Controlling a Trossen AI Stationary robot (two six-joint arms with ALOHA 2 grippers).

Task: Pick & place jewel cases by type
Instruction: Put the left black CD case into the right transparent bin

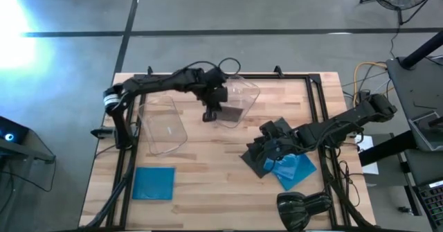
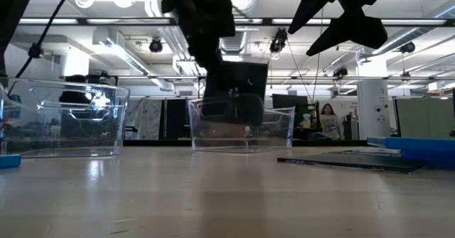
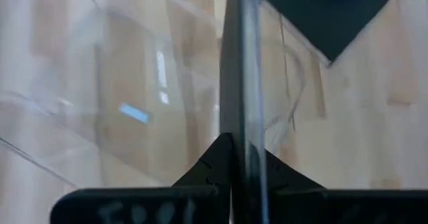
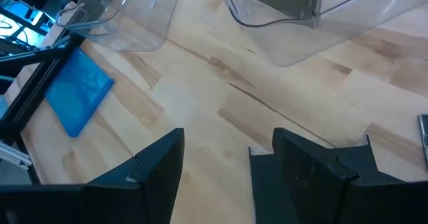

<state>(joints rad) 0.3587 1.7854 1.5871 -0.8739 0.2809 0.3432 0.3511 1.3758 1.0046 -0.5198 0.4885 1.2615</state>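
A dark jewel case (image 2: 238, 89) stands on edge over the clear tray (image 1: 243, 93) at the table's middle far side. My left gripper (image 1: 210, 113) is shut on it. In the low view its lower edge sits behind the tray's front wall (image 2: 242, 131). Whether it touches the tray's floor cannot be told. My right gripper (image 1: 268, 143) hovers open over dark cases (image 1: 257, 164) lying flat at the right, next to a blue case (image 1: 296, 170). Nothing is between its fingers (image 4: 154, 177). Another blue case (image 1: 154, 183) lies flat at the near left. My left gripper pinches the dark case between its two fingers at one edge (image 3: 235, 127), the edge on the table's left side. The fingers slant down from the left. The case shows edge-on in the wrist view and hangs upright, reaching down inside the tray's walls.
A second clear tray (image 1: 165, 125) stands left of the middle. Black rails (image 1: 320, 107) frame the table's far, left and right sides. A black object (image 1: 304, 208) sits at the near right edge. Bare wood lies open at the near middle.
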